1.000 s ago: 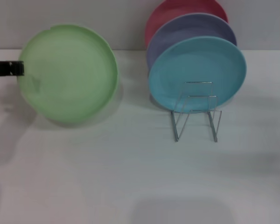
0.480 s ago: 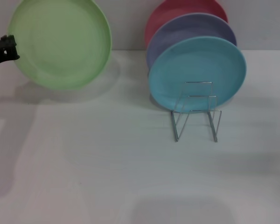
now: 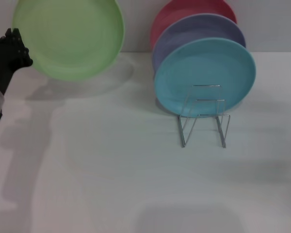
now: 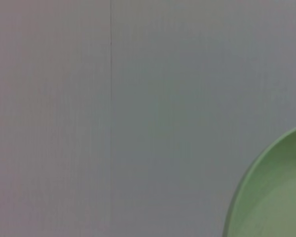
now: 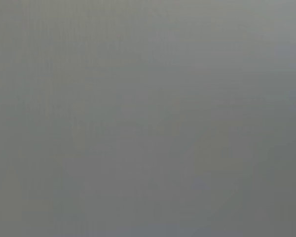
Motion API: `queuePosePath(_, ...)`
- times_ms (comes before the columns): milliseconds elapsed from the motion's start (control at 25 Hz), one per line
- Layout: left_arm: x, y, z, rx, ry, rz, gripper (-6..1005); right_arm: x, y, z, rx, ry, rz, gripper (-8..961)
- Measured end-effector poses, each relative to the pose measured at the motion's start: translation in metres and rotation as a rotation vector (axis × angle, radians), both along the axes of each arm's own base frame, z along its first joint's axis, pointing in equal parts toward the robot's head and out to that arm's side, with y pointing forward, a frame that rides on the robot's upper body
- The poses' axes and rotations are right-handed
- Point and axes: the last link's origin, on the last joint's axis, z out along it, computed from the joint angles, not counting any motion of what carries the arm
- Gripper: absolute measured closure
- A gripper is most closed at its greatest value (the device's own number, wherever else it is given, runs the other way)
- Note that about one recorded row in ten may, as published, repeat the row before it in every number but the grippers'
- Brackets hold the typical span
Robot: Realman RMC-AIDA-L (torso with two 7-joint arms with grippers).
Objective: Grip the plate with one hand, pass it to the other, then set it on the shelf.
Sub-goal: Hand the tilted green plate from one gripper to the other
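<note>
Surface: white table [image 3: 136, 184], grey wall behind.
Left gripper [image 3: 15, 48]: upper left of frame, arm rising from the left edge, clamped on the plate [image 3: 70, 36], held up, tilted.
Shelf [image 3: 203, 116]: centre right, holding turquoise plate [image 3: 203, 73].
Right gripper: unseen.

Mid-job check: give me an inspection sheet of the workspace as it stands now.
Surface: white table, bare in front.
Job's things: green plate lifted off the table, held at its left edge; wire rack has its front slots free.
Clutter: turquoise plate, lavender plate and pink plate standing in the rack.
Grippers: left gripper holds the green plate's rim; right gripper not in view.
Cables: nothing seen.
Surroundings: plain grey wall.
</note>
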Motion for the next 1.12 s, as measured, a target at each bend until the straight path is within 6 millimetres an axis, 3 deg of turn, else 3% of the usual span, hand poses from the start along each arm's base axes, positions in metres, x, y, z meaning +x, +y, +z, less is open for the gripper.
queuePosePath(160, -0.009, -0.013, -0.007, 0.039, -0.054, -0.023, 968, 0.001, -0.001, -0.001, -0.003, -0.002, -0.002, 259)
queuePosePath(560, -0.056, -0.046, -0.024, 0.051, -0.288, -0.047, 967, -0.007, -0.001, -0.003, -0.04, -0.035, 0.052, 258)
queuePosePath(1120, -0.042, -0.076, -0.072, 0.018, -0.239, -0.032, 967, -0.051, -0.011, -0.047, -0.331, -0.13, 0.305, 258)
